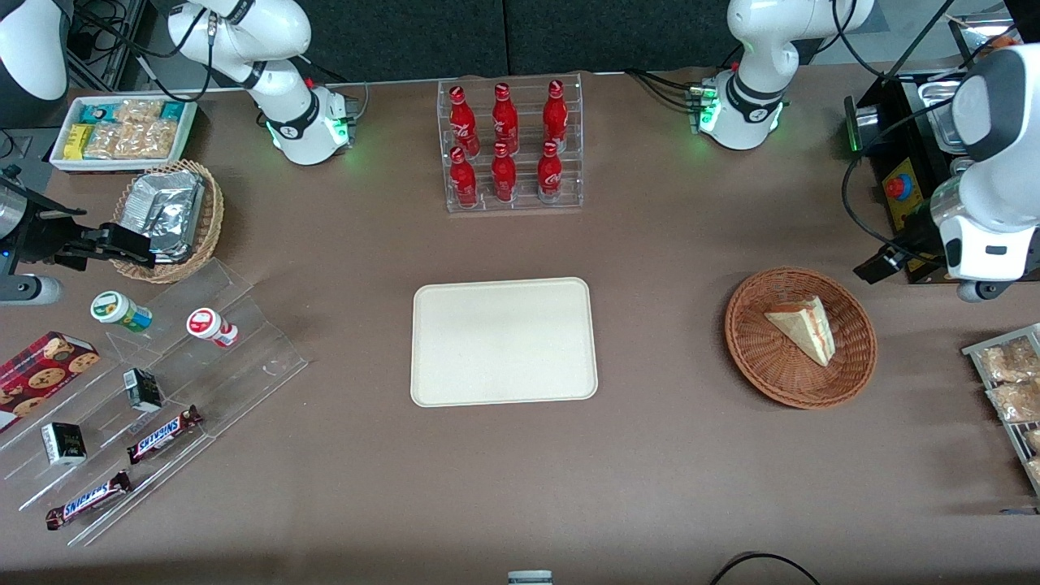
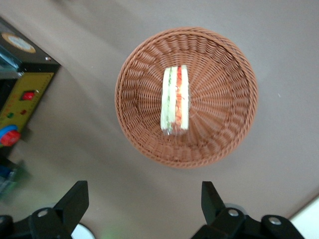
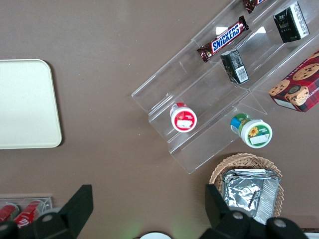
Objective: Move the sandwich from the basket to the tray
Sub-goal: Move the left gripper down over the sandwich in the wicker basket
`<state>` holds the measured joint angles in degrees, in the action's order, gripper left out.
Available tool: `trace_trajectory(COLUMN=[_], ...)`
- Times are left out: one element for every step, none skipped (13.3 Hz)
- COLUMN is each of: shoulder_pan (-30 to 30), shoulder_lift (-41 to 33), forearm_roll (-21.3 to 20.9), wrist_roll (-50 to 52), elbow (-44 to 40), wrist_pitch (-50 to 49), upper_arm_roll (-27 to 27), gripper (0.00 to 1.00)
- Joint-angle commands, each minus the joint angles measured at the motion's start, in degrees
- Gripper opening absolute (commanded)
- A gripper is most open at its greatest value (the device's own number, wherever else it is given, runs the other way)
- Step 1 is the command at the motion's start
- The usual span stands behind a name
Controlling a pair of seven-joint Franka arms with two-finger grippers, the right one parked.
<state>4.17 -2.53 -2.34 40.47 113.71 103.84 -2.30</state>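
Observation:
The sandwich, a pale bread wedge with red and green filling, lies in the round reddish-brown wicker basket toward the working arm's end of the table. The left wrist view looks straight down on the sandwich in the middle of the basket. My left gripper hangs high above the table beside the basket, open and empty; its fingers stand wide apart over bare table, short of the basket's rim. The cream tray lies flat and bare at the table's middle, also in the right wrist view.
A clear rack of red bottles stands farther from the camera than the tray. A black box with a red button stands by the gripper. Snack packets lie at the working arm's end. An acrylic stand with snacks and a foil-packet basket sit at the parked arm's end.

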Motion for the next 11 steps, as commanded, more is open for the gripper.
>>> trace_trajectory(shoulder_pan=[0.8, 0.9, 1.8, 2.2, 2.3, 2.7, 3.6, 3.7, 3.7, 3.5, 3.4], shoulder_lift=[-3.3, -3.4, -3.0, -2.4, -1.7, -1.0, 0.1, 0.7, 1.6, 2.6, 3.5], forearm_roll=[-0.2, -0.3, -0.3, -0.3, -0.3, -0.3, -0.1, 0.1, 0.2, 0.5, 0.5], wrist_roll=[5.6, 5.8, 5.8, 5.8, 5.8, 5.8, 5.9, 6.4, 6.5, 7.7, 9.1], elbow=[10.5, 13.1, 14.6, 15.8, 17.6, 19.2, 20.3, 20.6, 20.6, 20.6, 20.7], wrist_pitch=[10.4, 13.7, 16.5, 19.0, 22.3, 25.5, 28.5, 29.7, 30.8, 31.9, 33.7], upper_arm_roll=[-0.5, -0.4, -0.5, -0.5, -0.5, -0.4, -0.5, -0.5, -0.5, -0.6, -0.6], gripper=[1.00, 1.00, 1.00, 1.00, 1.00, 1.00, 1.00, 1.00, 1.00, 1.00, 1.00])
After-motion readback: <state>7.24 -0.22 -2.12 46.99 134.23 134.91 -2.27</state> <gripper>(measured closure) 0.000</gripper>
